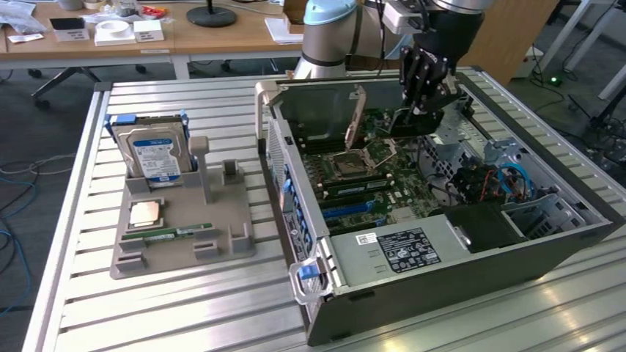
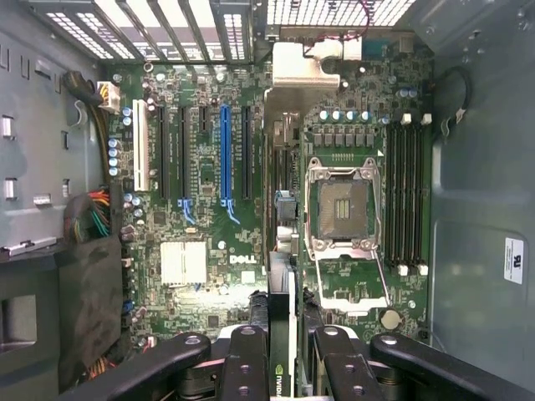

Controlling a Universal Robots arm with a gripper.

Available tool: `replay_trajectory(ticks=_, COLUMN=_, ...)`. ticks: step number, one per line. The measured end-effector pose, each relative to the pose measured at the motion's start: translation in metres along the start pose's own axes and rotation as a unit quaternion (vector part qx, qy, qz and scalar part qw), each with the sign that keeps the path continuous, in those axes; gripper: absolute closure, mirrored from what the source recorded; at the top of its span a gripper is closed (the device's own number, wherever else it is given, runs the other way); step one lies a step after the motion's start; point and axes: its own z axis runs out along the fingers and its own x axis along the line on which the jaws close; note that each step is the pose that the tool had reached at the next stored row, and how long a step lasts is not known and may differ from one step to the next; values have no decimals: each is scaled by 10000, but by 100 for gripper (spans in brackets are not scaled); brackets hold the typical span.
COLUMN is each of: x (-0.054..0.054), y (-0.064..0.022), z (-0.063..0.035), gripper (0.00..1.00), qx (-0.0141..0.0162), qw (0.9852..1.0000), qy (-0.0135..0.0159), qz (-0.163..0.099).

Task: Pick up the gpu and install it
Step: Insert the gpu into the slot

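Wrist view has our fingers (image 2: 247, 359) clamped on the gpu (image 2: 281, 317), edge-on between them above the motherboard (image 2: 192, 251). We judge it needs holding upright, square to the blue slot (image 2: 225, 154).

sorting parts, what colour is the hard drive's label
Blue and white label, best in the exterior view.

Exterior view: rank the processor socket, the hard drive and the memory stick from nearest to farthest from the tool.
1. The processor socket, inside the case, beside the tool holding the graphics card.
2. The hard drive, upright at the holder's far end.
3. The memory stick, flat near the holder's front.
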Motion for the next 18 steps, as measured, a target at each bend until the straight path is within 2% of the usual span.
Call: replay_trajectory(ticks=18, x=2, y=16, z=68, gripper=74, qx=0, qw=10000, qy=1, qz=-1)
